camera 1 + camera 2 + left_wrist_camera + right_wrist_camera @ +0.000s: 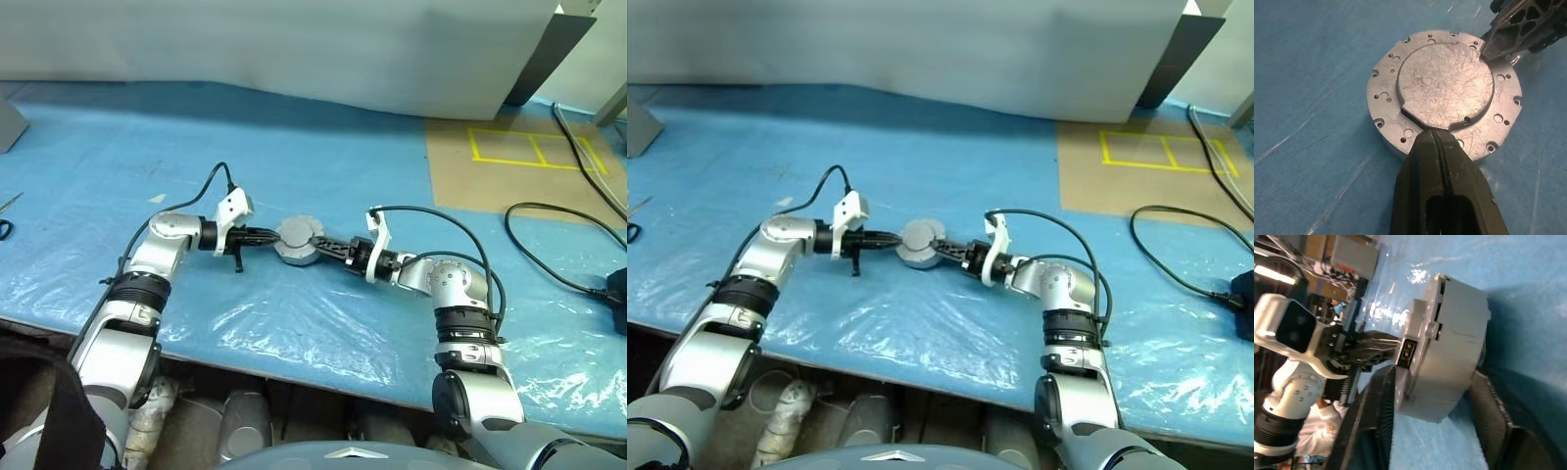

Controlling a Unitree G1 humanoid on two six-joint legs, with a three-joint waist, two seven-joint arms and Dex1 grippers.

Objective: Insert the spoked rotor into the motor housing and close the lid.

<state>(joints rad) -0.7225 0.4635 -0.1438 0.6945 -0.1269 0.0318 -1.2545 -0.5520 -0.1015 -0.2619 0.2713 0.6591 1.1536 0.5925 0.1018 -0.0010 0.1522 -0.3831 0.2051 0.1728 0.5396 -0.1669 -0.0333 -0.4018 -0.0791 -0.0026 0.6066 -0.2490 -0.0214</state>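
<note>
Left gripper [1436, 139]: fingers pressed together, tip resting on the lid's [1444, 88] top.
Right gripper [1437, 387]: fingers spread around the motor housing [1449, 357], one each side.
Housing: mid worktop [294, 323], closed; inside hidden.

The lid [1444, 93], plain grey face up, sits closed on the motor housing [1449, 362], lying flat.
</note>
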